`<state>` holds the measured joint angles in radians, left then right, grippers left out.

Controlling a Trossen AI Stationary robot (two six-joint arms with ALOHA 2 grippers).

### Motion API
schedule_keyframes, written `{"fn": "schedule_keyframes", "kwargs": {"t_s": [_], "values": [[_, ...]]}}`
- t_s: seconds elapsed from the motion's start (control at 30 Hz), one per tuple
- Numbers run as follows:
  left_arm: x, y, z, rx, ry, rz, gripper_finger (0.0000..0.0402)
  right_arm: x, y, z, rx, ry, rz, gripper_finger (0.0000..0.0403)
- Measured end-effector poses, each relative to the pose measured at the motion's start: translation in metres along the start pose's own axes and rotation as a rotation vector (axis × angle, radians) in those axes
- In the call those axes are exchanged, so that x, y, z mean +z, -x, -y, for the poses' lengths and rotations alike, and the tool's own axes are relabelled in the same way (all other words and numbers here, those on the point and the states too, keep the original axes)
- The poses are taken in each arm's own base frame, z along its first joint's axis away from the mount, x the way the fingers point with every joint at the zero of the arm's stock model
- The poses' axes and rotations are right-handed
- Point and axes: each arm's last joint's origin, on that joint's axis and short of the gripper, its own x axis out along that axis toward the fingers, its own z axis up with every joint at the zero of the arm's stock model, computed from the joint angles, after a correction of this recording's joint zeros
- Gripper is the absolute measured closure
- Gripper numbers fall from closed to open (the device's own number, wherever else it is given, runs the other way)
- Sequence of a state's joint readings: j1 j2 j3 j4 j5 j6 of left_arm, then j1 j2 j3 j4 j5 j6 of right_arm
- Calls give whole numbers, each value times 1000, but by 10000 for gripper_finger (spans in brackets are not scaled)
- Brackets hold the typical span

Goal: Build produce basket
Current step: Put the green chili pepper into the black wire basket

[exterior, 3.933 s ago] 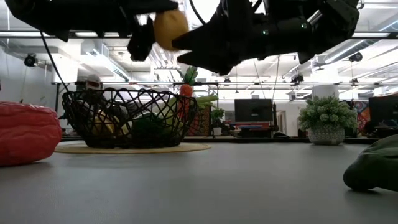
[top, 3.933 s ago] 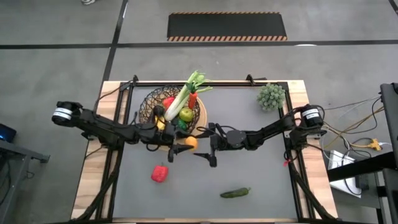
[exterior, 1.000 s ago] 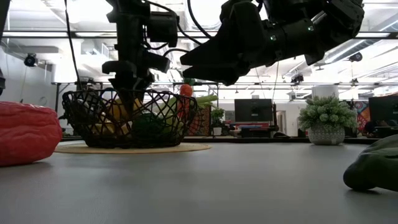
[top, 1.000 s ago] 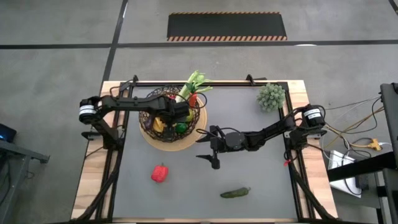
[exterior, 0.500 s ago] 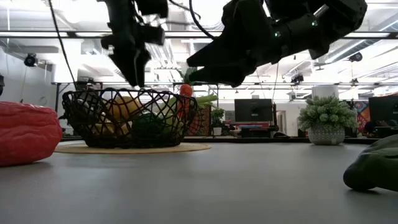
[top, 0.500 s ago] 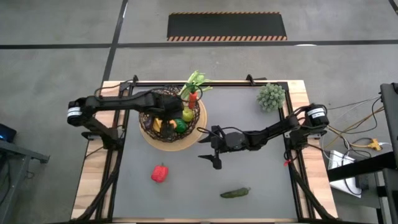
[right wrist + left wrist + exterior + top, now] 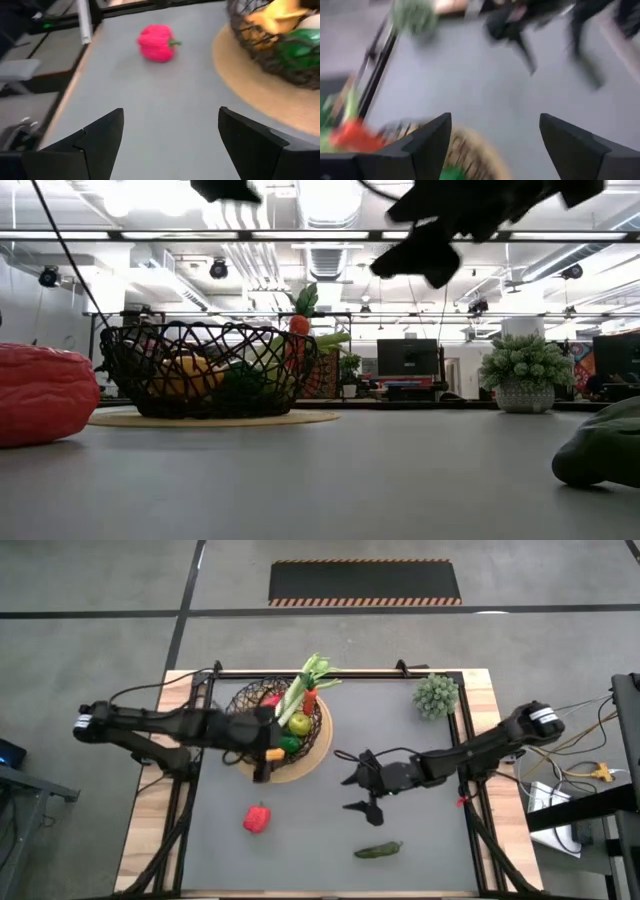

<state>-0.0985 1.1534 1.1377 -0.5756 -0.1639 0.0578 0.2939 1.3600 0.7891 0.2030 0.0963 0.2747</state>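
Observation:
The dark wire basket (image 7: 262,705) stands on its tan base disc at the table's far left and also shows in the low view (image 7: 210,370). It holds the leek (image 7: 300,690), the carrot (image 7: 311,698), the green apple (image 7: 299,724), a yellow lemon (image 7: 190,375) and other produce. A red pepper (image 7: 257,818) lies on the table near the basket, and it shows in the right wrist view (image 7: 157,42). A dark cucumber (image 7: 378,850) lies near the front edge. My left gripper (image 7: 265,758) is open and empty above the basket's near rim. My right gripper (image 7: 352,793) is open and empty above mid-table.
A spiky grey-green plant (image 7: 436,695) stands at the far right corner. Bare grey mat lies between the basket, the pepper and the cucumber. Black frame rails run along the table's left and right edges.
My left gripper has risen out of the basket and drawn back toward the table's left, open and empty; the lemon stays in the basket. My right gripper has gone a little toward the table's right and near edges.

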Motion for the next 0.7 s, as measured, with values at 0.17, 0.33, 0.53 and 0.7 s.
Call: {"fn": "schedule_keyframes", "kwargs": {"t_s": [0.17, 0.33, 0.53, 0.7], "values": [[2, 9, 28, -93, -20, 249, 118, -1, 14, -24, 73, -45, -6, 99], [-6, 7, 44, -145, -8, 434, 118, 2, 20, -42, 110, -81, -35, 99], [-17, 0, 47, -147, 21, 532, 118, 5, 18, -62, 103, -72, -175, 99], [-20, -2, 47, -146, 26, 548, 118, 6, 16, -77, 64, -71, -318, 99]]}}
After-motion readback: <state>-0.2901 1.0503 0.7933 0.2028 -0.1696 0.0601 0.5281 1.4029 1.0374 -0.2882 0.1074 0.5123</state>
